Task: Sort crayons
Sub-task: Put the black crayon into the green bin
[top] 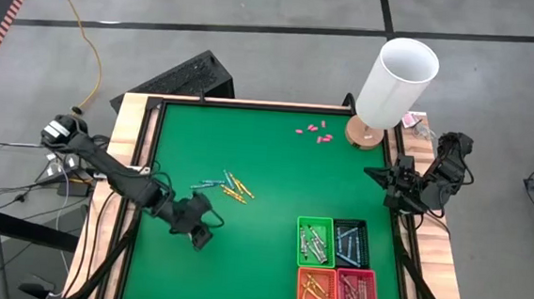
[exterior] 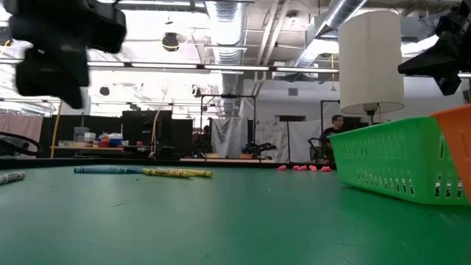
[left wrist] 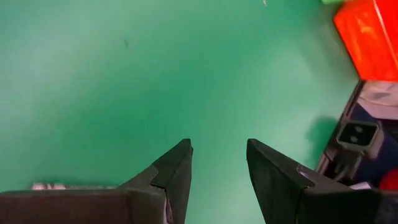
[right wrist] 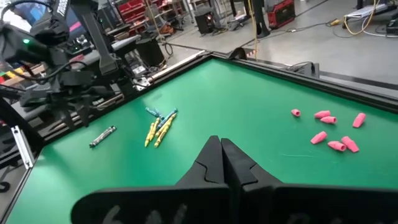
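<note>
The loose crayons [top: 228, 186] lie in a small cluster on the green table [top: 267, 150], left of its middle, with one grey one [right wrist: 102, 136] apart, nearer the left edge. More crayons already sit in the four small baskets [top: 338, 268] at the near right corner, each colour in its own.

They look like thin paper-wrapped wax sticks: light, stiff but likely to snap if squeezed hard, and round enough to roll on the smooth felt-like surface. A hold across the middle of a single stick, jaws square to its length, seems safest; the yellow and blue ones overlap, so one at the cluster's edge looks easiest.

The left gripper [top: 201, 236] hovers above bare table near the left edge, its fingers parted with nothing between them. The right gripper [top: 379, 174] waits over the right edge, fingers pressed together and empty.

Pink stubs [top: 314, 130] and a white lamp [top: 396, 83] stand near the far edge.
</note>
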Robot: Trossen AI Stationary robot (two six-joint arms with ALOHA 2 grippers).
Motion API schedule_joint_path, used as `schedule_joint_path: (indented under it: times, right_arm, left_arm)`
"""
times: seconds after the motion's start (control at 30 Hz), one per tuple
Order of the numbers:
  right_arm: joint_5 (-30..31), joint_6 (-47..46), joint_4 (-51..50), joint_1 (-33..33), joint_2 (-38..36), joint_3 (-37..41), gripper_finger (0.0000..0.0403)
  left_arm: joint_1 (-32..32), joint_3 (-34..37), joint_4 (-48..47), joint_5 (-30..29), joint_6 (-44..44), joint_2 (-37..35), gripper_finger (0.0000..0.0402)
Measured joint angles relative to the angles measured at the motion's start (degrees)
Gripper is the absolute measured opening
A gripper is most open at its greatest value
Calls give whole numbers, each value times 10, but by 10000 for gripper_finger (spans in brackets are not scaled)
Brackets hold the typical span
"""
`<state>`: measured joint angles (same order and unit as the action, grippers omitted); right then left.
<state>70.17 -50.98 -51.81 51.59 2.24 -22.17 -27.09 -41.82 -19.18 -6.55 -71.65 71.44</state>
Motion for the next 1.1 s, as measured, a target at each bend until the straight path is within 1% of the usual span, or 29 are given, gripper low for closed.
schedule_joint_path:
  times: [0.13, 0.3, 0.4, 0.6, 0.9, 1.1]
  right_arm:
    - [-4, 0, 0, 0, 0, 0, 0]
    - [-5, 0, 0, 0, 0, 0, 0]
    - [-6, 0, 0, 0, 0, 0, 0]
    - [-7, 0, 0, 0, 0, 0, 0]
    - [-11, 0, 0, 0, 0, 0, 0]
    - [-11, 1, 0, 0, 0, 0, 0]
  left_arm:
    - [-39, 0, 0, -29, -45, 0, 141]
    - [-61, 0, -1, -67, -108, 0, 141]
    - [-63, 0, -11, -72, -150, 0, 141]
    - [-63, 0, -22, -77, -203, 0, 141]
    - [-63, 0, -87, -77, -289, 0, 141]
    - [-63, 0, -107, -78, -346, 12, 141]
